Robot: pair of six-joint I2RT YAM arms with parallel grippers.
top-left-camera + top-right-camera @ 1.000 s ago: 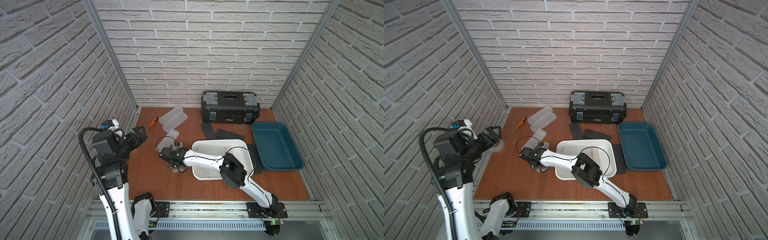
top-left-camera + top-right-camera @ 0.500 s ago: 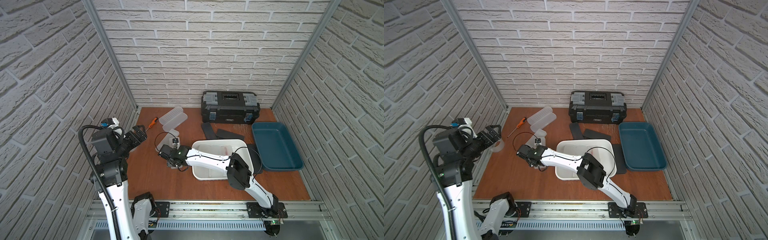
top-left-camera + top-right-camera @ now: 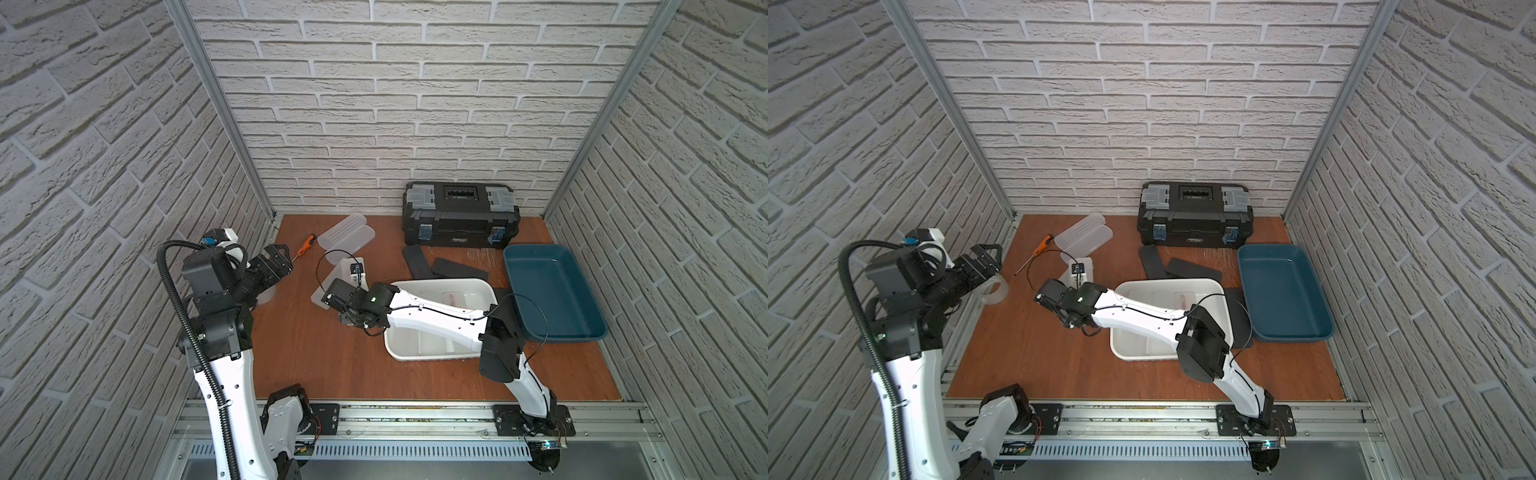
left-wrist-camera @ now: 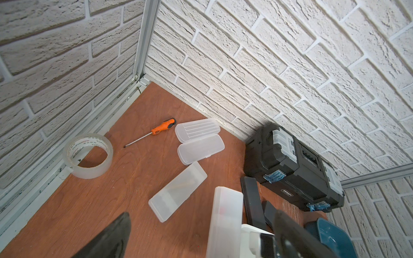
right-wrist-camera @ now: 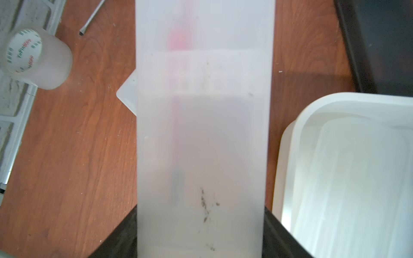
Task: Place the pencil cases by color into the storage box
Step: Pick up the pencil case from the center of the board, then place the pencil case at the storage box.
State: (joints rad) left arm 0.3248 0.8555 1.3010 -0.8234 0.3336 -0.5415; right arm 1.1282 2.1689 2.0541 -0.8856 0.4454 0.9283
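Only the right wrist view shows red inside the frosted case (image 5: 204, 134), which the right gripper (image 5: 201, 242) clamps, pointing lengthwise at the back wall (image 3: 415, 124); left gripper (image 3: 277, 259) gapes.

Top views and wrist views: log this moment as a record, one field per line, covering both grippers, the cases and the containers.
Right gripper: shut on a frosted case, beside the white box
Left gripper: open, empty, raised near the tape roll
Loose case: frosted, closed, flat on the table
Open case: frosted, lying open beside the screwdriver
Black cases: on the table behind the white box
Blue tray: nothing visible inside
Toolbox: closed, at the back
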